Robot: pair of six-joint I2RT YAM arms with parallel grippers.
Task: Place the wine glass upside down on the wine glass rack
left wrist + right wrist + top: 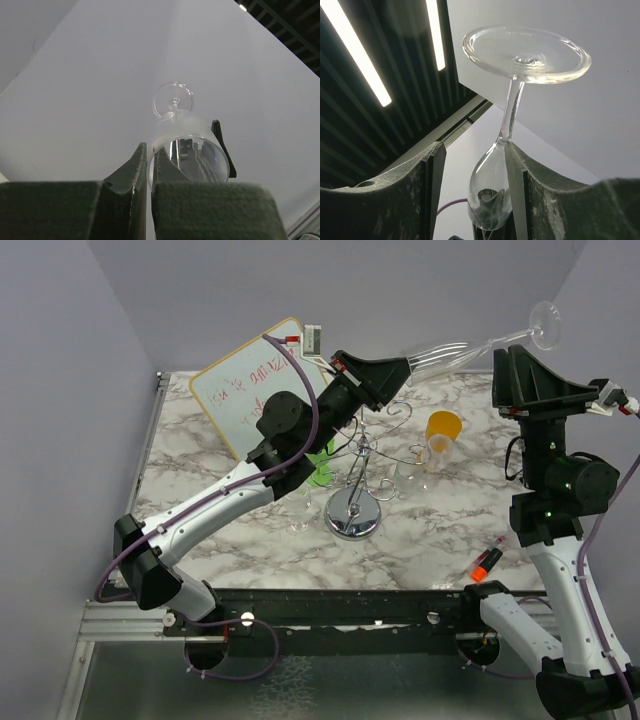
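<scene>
The clear wine glass [455, 348] hangs in the air above the back of the table, lying almost level, with its foot [545, 324] to the right. My left gripper [400, 370] is shut on its rim; in the left wrist view one finger [167, 167] sits inside the bowl [192, 142] and the other outside. My right gripper [503, 352] is open just short of the bowl where it joins the stem. There the glass [495, 185] touches neither finger yet. The chrome wine glass rack [352, 518] stands on the table below.
A whiteboard [250, 385] leans at the back left. An orange cup [444, 427] and clear cups [408, 475] stand right of the rack, and a green object [320, 468] sits to its left. A red marker [487, 560] lies near the front right edge.
</scene>
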